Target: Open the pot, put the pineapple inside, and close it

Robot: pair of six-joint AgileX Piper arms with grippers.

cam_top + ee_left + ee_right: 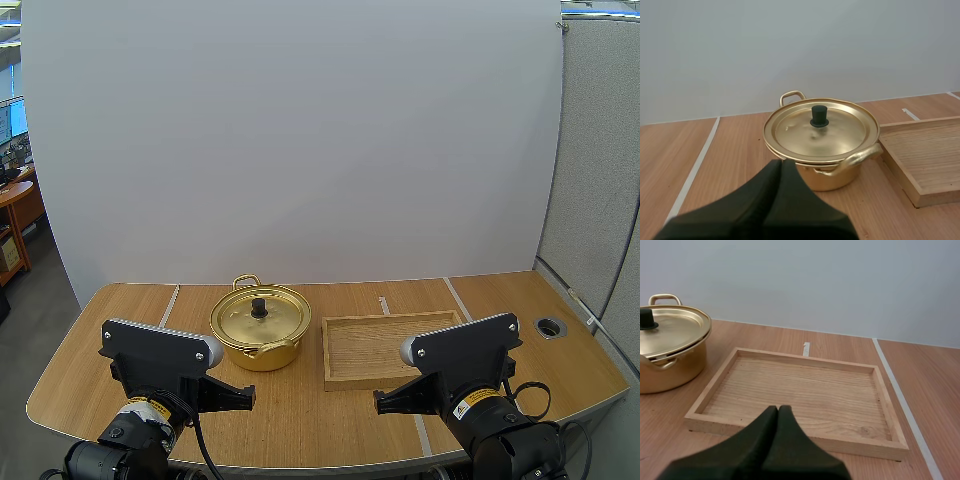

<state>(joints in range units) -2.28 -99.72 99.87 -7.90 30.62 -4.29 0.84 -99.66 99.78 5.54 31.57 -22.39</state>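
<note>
- High view: the gold pot [258, 355] sits on the table [90, 370] with its lid [240, 320] on, and a black knob [259, 306] sticks up from the lid
- The wooden tray [365, 350] lies just beside the pot, on its right
- The left gripper [248, 397] is near the pot, fingers pressed together, holding nothing
- The right gripper [379, 402] is by the tray's near edge, fingers together too, holding nothing

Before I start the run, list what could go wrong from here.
1. The knob on the lid is small; the left gripper, shut for now, might pinch it off-centre and slip.
2. The pot stands close beside the tray; a tugged lid might shove it against the tray's rim.
</note>
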